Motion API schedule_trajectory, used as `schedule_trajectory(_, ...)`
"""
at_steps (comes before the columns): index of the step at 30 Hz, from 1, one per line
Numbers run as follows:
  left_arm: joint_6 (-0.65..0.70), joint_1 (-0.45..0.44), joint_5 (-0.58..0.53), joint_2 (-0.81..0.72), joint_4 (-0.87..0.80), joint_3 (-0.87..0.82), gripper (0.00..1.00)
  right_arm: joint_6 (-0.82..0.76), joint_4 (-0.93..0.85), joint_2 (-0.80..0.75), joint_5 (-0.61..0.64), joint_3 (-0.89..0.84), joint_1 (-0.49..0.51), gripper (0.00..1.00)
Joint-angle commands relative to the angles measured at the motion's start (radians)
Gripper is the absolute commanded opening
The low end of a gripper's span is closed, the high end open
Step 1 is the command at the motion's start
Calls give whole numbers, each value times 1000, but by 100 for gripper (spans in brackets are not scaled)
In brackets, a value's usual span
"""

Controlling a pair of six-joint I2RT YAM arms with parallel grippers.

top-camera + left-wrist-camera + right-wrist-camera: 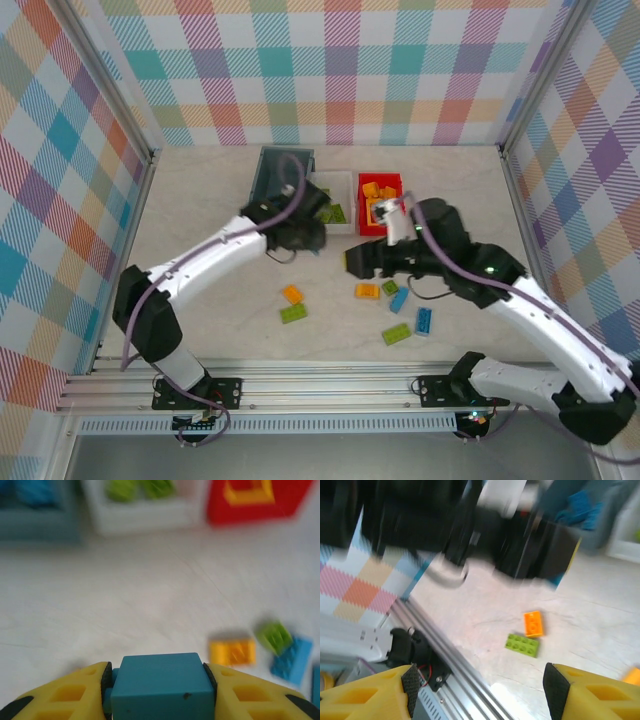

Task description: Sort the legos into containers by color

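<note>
Legos lie scattered on the bench; left hand grips a blue brick (yellow fingers at either side), right hand partly open high above the bench

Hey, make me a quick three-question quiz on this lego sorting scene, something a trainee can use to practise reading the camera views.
1. True or false: the left gripper is empty.
2. Multiple choice: the bricks in the white bin are A) blue, B) green, C) orange.
3. Short answer: which bin holds the orange frame?
Key: 1. False, it grips a blue brick. 2. B. 3. The red bin.
</note>
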Motion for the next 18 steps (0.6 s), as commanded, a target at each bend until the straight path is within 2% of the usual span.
schedule_trajectory(1, 95, 129, 58, 40, -17, 52, 40, -97, 248, 76, 98, -22, 89, 69)
schedule_trajectory(4, 138, 224, 62, 149, 0, 152, 39, -155, 402, 189, 192, -17, 144, 69)
schedule_trajectory(8, 159, 298, 52, 334, 3, 337, 38, -169, 508, 332, 271, 31, 153, 70)
schedule_trajectory(14, 167, 334, 1, 633, -88, 694, 38, -157, 554, 416, 324, 60, 151, 71)
schedule_trajectory(18, 160, 352, 11, 762, -140, 852, 47, -139, 556, 438, 318, 53, 150, 71)
